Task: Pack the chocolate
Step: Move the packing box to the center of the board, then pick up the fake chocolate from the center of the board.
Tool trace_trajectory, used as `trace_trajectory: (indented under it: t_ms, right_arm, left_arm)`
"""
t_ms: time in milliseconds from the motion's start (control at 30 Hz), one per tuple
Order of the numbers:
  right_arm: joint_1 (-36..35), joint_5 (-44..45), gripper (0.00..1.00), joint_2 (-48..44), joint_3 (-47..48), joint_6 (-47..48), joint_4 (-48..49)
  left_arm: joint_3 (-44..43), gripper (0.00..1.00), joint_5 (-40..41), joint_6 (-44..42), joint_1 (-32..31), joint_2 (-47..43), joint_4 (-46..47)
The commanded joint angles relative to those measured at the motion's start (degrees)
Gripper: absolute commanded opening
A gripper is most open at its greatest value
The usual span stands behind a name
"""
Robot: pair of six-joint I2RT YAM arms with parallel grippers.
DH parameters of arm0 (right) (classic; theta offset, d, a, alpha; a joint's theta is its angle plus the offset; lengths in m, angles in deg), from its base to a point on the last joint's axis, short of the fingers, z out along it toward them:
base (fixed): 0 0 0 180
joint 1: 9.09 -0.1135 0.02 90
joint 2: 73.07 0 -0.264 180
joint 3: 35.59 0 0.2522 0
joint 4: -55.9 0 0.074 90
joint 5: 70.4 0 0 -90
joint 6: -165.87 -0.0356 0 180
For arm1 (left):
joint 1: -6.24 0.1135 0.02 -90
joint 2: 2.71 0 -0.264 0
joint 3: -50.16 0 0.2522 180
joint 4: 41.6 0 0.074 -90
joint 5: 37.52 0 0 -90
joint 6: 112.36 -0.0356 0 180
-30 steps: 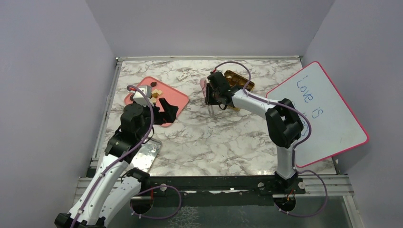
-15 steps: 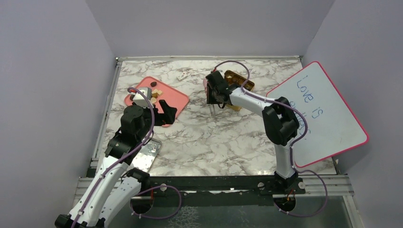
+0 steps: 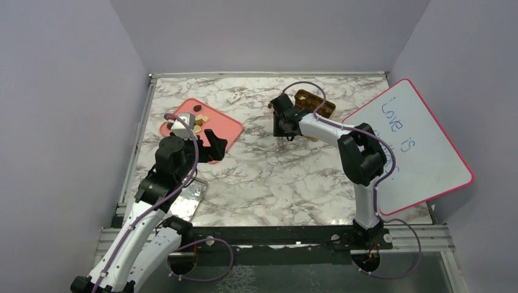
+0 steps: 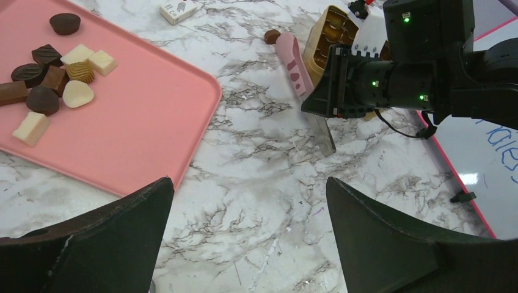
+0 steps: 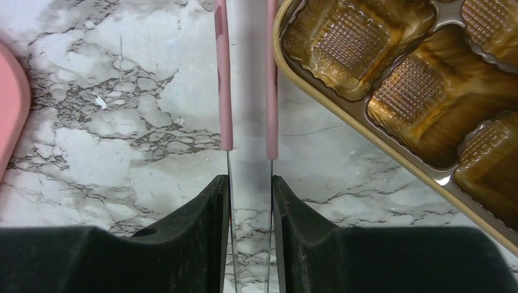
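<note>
The chocolate (image 4: 54,79) sits in a loose cluster at the far left corner of a pink tray (image 4: 140,122) on the marble table (image 3: 275,177). Most pieces are dark brown, and a few are cream or tan. One dark round piece lies a little apart from the rest, nearer the tray's far edge. A stray brown piece (image 4: 272,36) lies on the table near the pink end of the tweezers (image 4: 293,61).

The left tool (image 4: 247,183) hangs over the near right corner of the tray. Its jaws are spread wide and hold nothing.

The right tool (image 5: 250,180) is across the table, just beside the gold box (image 5: 342,107). Its fingers (image 5: 207,232) are drawn in narrow on the tweezers and press on the two metal arms from outside. A slim gap remains between those arms. The pink-sleeved part of the tweezers reaches out past the fingertips, running along the box's edge. In the left wrist view a metal end pokes out the other side of the tool, toward the near edge. Whether the tweezers touch the table cannot be told.

A whiteboard (image 3: 415,146) with blue writing leans at the right side of the table.
</note>
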Motion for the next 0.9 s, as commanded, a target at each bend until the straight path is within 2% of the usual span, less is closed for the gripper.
trace_trajectory:
  t_ms: [0,300,633,867]
  right_arm:
    - [0.27,3.76,0.33,-2.69,0.75,1.18,-2.86]
    - [0.25,2.61,0.39,0.90,6.67,5.99,-6.46]
    - [0.39,5.54,0.40,5.48,13.87,7.31,-11.37]
    - [0.70,4.59,0.41,9.11,18.76,8.36,-13.46]
  left_arm:
    - [0.63,0.95,0.94,-0.70,0.24,-0.99,0.72]
    - [1.03,0.95,1.34,-0.70,0.24,-1.73,0.72]
    - [1.24,0.95,1.42,-1.30,0.24,-1.76,0.97]
    - [1.51,0.95,1.31,-1.55,0.25,-1.86,1.43]
